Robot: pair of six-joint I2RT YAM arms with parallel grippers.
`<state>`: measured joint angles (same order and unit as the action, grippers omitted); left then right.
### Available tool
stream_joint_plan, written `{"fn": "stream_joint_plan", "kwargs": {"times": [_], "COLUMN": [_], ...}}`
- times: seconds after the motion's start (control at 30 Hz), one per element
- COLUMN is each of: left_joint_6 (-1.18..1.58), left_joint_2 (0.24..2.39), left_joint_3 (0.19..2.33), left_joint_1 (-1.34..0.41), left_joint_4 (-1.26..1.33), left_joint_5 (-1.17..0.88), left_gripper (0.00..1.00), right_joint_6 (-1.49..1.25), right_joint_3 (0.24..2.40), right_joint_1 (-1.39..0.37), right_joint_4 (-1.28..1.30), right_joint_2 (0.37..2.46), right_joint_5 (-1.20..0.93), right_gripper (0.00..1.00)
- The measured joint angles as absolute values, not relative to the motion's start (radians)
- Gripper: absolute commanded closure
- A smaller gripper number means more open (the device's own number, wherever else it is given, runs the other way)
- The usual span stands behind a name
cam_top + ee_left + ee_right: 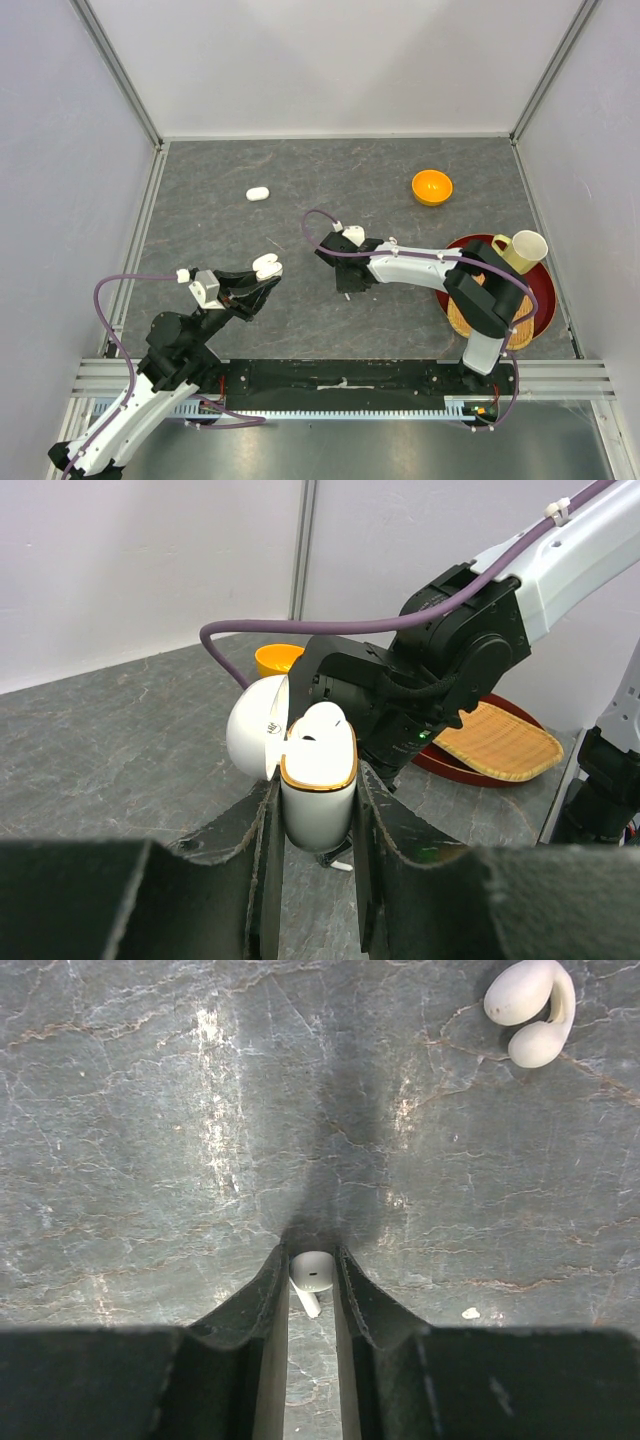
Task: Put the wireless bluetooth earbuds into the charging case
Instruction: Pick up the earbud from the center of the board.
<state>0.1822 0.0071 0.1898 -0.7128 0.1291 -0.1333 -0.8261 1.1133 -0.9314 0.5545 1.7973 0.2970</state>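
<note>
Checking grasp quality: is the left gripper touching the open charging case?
Touching. The left wrist view shows the left gripper clamped against both sides of the open charging case.

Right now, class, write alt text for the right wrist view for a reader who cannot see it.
Seen from above, the right gripper straddles a small white earbud lying on a grey marbled table. What looks like a white clip-on earbud sits in the top right corner.

Open case [318,780] w/ 1 earbud [322,725] in it sits in L gripper [315,815], left of R gripper [311,1260]. 2nd case [257,194] behind. Cup [520,250] on tray [547,310], far right.
</note>
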Motion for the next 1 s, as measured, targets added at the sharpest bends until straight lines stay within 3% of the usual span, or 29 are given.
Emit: {"fn": "stream_joint_plan", "kwargs": {"times": [0.13,0.27,0.7,1.0], "left_joint_6": [0.182,0.182,0.194,0.216], "left_joint_2": [0.007,0.007,0.059,0.213], "left_joint_3": [0.19,0.19,0.19,0.19], "left_joint_1": [-0.713,-0.713,-0.713,-0.713], "left_joint_4": [0.129,0.129,0.175,0.305], "left_joint_5": [-0.133,-0.134,-0.134,-0.178], "left_gripper": [0.98,0.98,0.98,0.98], "right_joint_6": [-0.833,-0.85,-0.868,-0.64], "right_joint_3": [1.097,1.055,0.85,0.809], "right_joint_1": [-0.932,-0.932,-1.081,-1.245], "right_joint_4": [0.543,0.517,0.132,-0.261], "right_joint_2": [1.769,1.65,1.079,0.973], "right_joint_5": [0.298,0.314,0.517,0.682], "right_gripper": [0.89,1.0,1.0,1.0]}}
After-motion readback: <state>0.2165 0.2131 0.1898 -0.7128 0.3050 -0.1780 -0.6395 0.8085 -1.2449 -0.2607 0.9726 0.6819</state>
